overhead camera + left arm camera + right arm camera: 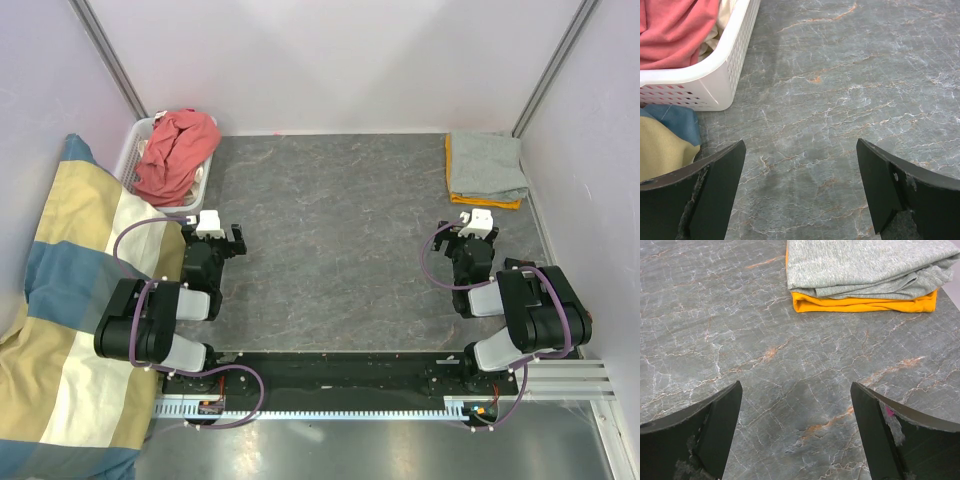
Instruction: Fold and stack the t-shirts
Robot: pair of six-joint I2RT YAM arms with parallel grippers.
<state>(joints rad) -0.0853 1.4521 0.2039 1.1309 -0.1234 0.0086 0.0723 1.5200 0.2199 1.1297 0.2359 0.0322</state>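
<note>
A crumpled salmon-pink t-shirt (178,150) fills the white lattice basket (133,152) at the back left; it also shows in the left wrist view (675,30), with a bit of cream cloth (726,12) beside it. A folded grey t-shirt (487,165) lies on a folded orange one (497,203) at the back right, and both show in the right wrist view: the grey (865,262) over the orange (860,304). My left gripper (224,235) is open and empty over bare table, right of the basket. My right gripper (472,226) is open and empty, just in front of the stack.
A big yellow, blue and cream striped cushion (60,310) leans along the left edge of the table, its corner showing in the left wrist view (662,137). The grey marbled table (330,240) is walled at the back and both sides.
</note>
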